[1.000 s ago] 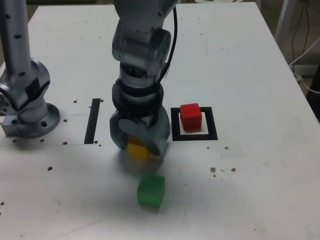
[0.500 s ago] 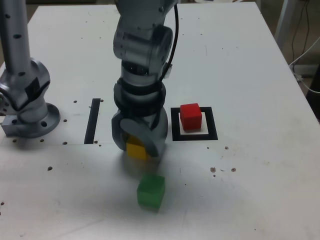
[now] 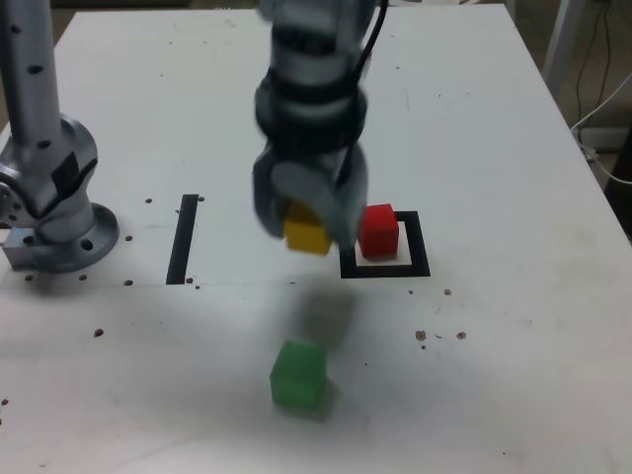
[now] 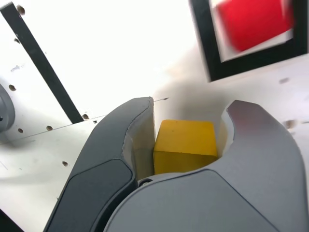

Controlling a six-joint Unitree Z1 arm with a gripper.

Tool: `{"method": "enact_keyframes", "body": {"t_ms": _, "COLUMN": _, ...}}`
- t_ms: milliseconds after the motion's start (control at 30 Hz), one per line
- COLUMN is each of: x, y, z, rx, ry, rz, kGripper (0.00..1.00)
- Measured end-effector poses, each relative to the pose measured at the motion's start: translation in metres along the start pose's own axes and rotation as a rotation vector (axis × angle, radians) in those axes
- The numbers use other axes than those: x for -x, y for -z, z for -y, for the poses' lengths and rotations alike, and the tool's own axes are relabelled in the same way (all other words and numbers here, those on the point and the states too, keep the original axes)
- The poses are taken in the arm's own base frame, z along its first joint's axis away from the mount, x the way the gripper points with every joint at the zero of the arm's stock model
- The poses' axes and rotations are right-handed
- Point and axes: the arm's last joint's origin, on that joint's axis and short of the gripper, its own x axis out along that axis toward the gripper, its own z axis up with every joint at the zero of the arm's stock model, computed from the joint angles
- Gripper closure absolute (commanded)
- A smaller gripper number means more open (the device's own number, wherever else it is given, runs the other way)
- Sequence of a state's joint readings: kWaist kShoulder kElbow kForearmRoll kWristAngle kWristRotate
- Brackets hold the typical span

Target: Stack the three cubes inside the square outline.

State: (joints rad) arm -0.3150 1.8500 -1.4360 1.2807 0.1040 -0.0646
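A white tabletop [image 3: 513, 326] fills the exterior view, seen from above and in front. A grey robot arm [image 3: 311, 89] comes down from the top centre of the frame, slightly blurred. Its fingers [image 3: 308, 225] are clamped on the two sides of a yellow cube [image 3: 307, 235], which hangs in the air above the tabletop, with a soft shadow on the surface beneath it. The wrist view shows the same grip close up: the yellow cube [image 4: 185, 146] sits between the two dark grey fingers [image 4: 108, 179], each pressing against one side of it.

Just to the right of the held cube in the exterior view, a red cube [image 3: 377, 230] rests inside a square outline [image 3: 415, 267] of thick black tape with a white centre, a little right of the frame's middle. In the wrist view the red cube [image 4: 253, 21] and the square outline [image 4: 217, 67] appear at the upper right, blurred.

A green cube [image 3: 298, 374] sits alone on the tabletop in the lower centre of the exterior view, well apart from the square.

A straight black strip of tape [image 3: 183, 239] lies left of centre. At the far left edge stands the arm's grey base [image 3: 49, 188].
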Motion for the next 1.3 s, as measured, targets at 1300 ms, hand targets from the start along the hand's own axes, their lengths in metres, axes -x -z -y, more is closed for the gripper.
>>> {"method": "enact_keyframes", "body": {"t_ms": 1300, "x": -0.019, "y": -0.049, "z": -0.078, "rx": 0.371, "ry": 0.031, "rz": -0.003, "kGripper": 0.86}}
